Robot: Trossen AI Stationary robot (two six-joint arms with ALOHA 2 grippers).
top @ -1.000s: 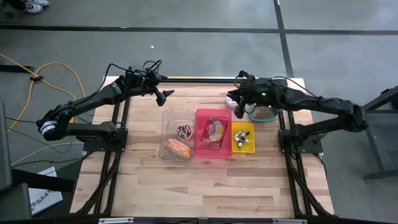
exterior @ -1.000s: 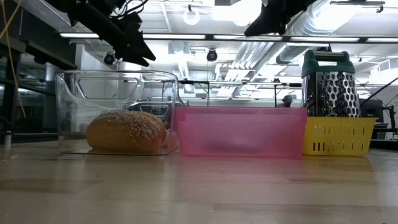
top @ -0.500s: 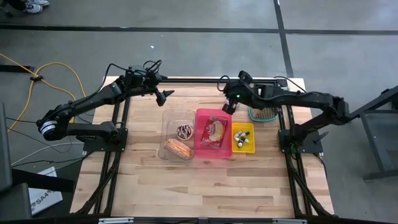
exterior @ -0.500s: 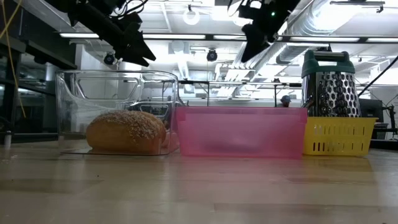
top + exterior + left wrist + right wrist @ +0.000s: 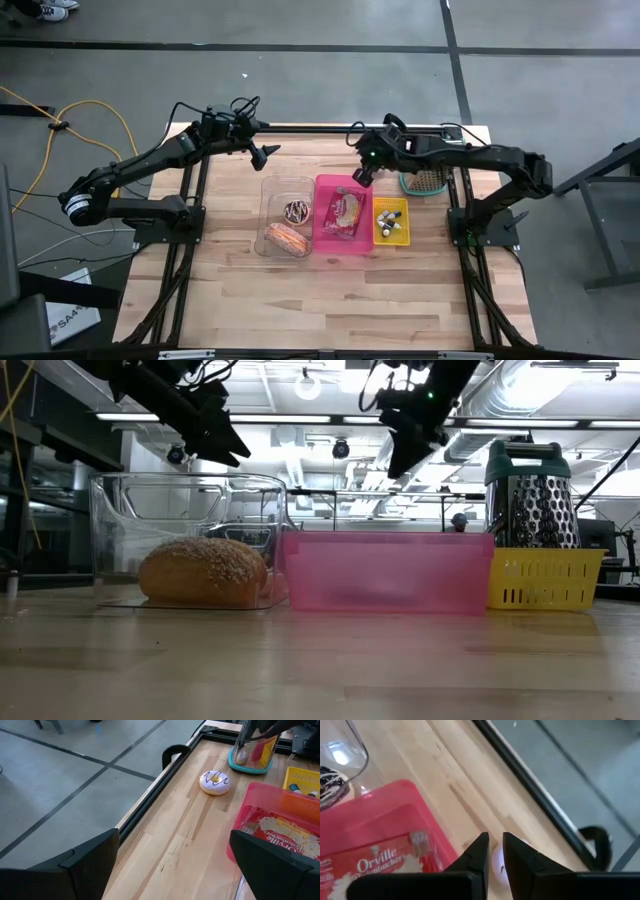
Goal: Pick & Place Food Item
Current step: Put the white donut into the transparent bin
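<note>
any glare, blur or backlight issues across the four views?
Low view: bright ceiling lights leave the right gripper a silhouette, and the pink bin looks soft. Right wrist view: glare on the clear container. High and left wrist views look evenly lit.

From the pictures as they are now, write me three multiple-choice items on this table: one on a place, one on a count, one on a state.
1. Where does the bread roll lie?
A. In the clear container
B. In the pink bin
C. In the yellow basket

2. How many bins stand in the row at mid-table?
A. Two
B. Three
C. Five

3. How are the right gripper fingers set?
A. Wide apart
B. Nearly closed, nothing between them
C. Clamped on the grater

Key: 1 A, the high view shows the roll in the clear container beside a chocolate donut. 2 B, clear, pink and yellow stand side by side. 3 B, the right wrist view shows only a slit between the fingers.
</note>
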